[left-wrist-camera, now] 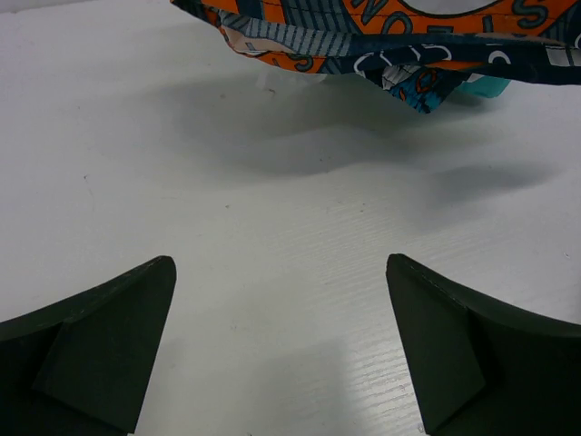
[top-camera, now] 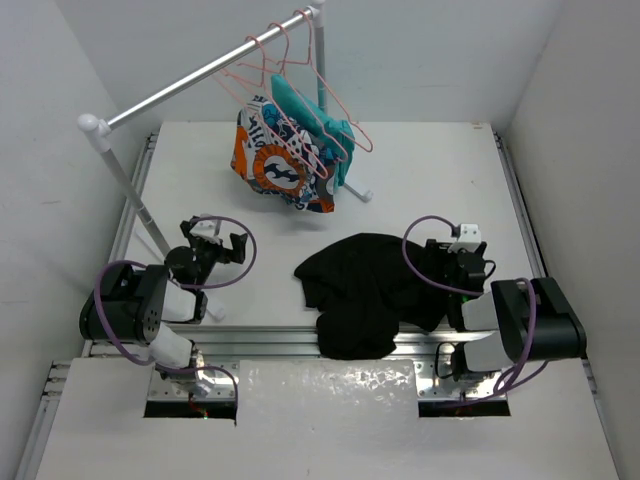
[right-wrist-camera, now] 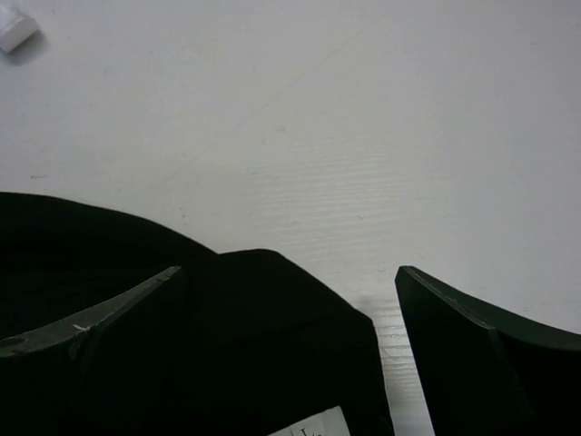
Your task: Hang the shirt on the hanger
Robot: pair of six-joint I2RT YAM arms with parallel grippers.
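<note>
- Shirt (top-camera: pixel 365 290) found crumpled on table (top-camera: pixel 430 170) at near edge, one lobe draped over front; nothing lifted yet.
- Right gripper (right-wrist-camera: pixel 286 272): jaws spread wide, nothing grasped. Shirt edge and white neck label (right-wrist-camera: pixel 313 425) lie between them.
- Left gripper (left-wrist-camera: pixel 281 263): spread, empty.
- Heap's long axis judged roughly left-right, neck end toward right.
- Hanger (top-camera: pixel 243 62) seen hung on far rail (top-camera: pixel 190 78), untouched.
- Whole task judged remaining.

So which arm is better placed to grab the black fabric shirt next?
Right, probably. The right gripper, open, sits at the edge of the black fabric shirt, cloth and white neck label between its fingers. The left gripper, open, hovers over white table facing the orange-blue patterned garment, apart from the shirt.
</note>
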